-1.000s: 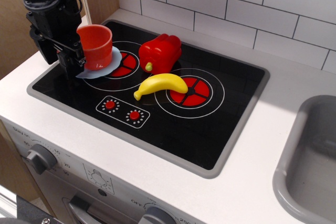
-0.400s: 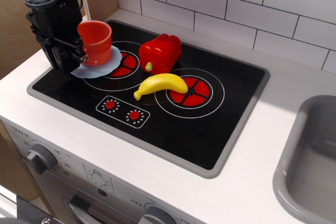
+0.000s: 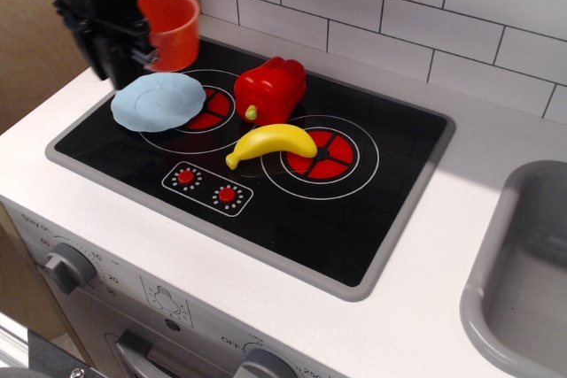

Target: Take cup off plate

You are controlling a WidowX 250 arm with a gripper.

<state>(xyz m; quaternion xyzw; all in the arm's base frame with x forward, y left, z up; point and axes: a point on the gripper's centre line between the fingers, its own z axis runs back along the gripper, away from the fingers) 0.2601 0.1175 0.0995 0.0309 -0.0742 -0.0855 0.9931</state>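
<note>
The tool [image 3: 140, 42] grips the cup [image 3: 170, 28] aloft; the plate [image 3: 158, 101] lies bare below it; carrying it clear and set-down remain.

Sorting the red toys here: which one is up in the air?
The orange-red cup, held in the gripper above the plate. The red bell pepper sits on the stovetop.
</note>
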